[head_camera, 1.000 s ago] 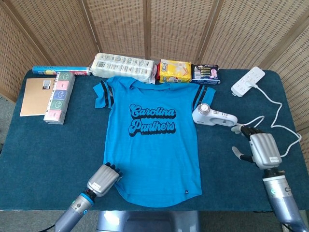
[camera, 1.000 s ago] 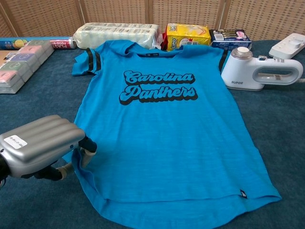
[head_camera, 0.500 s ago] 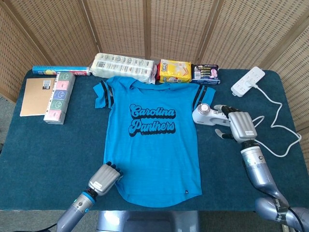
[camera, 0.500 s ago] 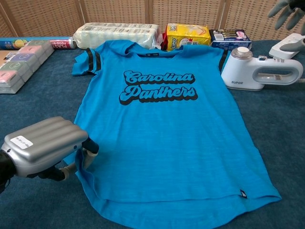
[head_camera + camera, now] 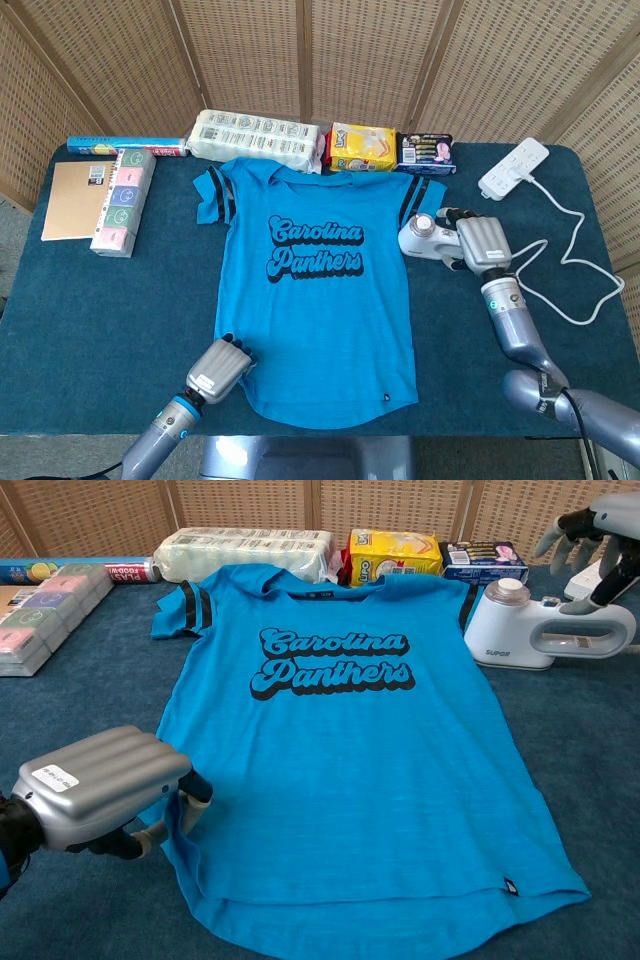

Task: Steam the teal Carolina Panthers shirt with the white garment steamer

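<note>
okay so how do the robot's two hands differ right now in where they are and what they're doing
The left hand sits low at the shirt's bottom corner, pinching the hem; the right hand is raised over the steamer's handle, fingers spread, holding nothing yet. The left touches fabric; the right hovers. Both are grey.

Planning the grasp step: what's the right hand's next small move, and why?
Probably lower the right hand and close its fingers round the white garment steamer's handle. The hand hovers over the handle, fingers spread, nothing held. The left hand already grips the teal Carolina Panthers shirt at its lower edge.
</note>
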You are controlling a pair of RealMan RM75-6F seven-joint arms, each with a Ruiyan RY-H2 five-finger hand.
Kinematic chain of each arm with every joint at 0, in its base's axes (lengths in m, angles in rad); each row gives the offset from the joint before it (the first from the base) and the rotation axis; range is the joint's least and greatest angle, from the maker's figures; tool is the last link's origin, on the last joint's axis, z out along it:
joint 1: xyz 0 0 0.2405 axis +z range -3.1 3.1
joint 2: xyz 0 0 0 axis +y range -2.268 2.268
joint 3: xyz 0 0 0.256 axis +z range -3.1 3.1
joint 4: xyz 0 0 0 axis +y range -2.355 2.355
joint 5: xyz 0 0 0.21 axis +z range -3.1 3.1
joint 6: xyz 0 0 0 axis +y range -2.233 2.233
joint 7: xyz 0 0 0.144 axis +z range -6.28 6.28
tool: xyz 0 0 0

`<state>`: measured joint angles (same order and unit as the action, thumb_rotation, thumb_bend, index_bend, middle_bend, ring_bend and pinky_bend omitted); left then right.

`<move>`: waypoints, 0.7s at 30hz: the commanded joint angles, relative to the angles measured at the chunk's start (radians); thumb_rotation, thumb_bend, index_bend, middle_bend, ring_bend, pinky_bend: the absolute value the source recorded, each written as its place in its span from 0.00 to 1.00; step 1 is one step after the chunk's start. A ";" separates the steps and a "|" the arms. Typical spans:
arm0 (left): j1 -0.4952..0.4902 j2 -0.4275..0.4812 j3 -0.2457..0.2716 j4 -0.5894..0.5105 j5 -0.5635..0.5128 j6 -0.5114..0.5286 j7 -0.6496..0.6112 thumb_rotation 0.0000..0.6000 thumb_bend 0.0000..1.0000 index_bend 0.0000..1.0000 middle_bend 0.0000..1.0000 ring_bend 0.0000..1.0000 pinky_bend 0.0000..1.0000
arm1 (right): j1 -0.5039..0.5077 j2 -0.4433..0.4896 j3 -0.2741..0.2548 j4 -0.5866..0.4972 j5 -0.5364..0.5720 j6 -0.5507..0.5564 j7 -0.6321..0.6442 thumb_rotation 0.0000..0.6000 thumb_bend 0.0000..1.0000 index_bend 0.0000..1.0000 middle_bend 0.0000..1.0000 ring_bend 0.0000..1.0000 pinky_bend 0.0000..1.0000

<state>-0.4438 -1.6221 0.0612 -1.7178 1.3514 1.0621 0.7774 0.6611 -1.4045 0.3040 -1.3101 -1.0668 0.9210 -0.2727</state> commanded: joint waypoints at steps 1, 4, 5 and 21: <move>-0.001 0.000 0.001 -0.002 -0.003 0.001 0.000 1.00 0.49 0.63 0.62 0.48 0.37 | 0.018 -0.020 -0.013 0.042 0.022 -0.024 -0.019 1.00 0.28 0.23 0.33 0.34 0.40; -0.003 -0.001 0.002 -0.002 -0.005 0.002 -0.001 1.00 0.49 0.63 0.62 0.48 0.37 | 0.028 -0.033 -0.023 0.077 0.033 -0.037 -0.032 1.00 0.28 0.23 0.33 0.34 0.40; -0.003 -0.002 0.003 -0.002 -0.005 0.002 -0.003 1.00 0.49 0.63 0.62 0.48 0.37 | 0.031 -0.037 -0.026 0.088 0.037 -0.043 -0.036 1.00 0.28 0.23 0.33 0.34 0.40; -0.010 -0.006 0.007 0.007 -0.006 0.008 -0.027 1.00 0.49 0.63 0.62 0.48 0.37 | 0.072 -0.117 -0.057 0.274 0.067 -0.086 -0.074 1.00 0.29 0.31 0.38 0.40 0.43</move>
<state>-0.4532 -1.6281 0.0679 -1.7112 1.3451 1.0699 0.7510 0.7282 -1.5114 0.2500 -1.0516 -1.0022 0.8390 -0.3460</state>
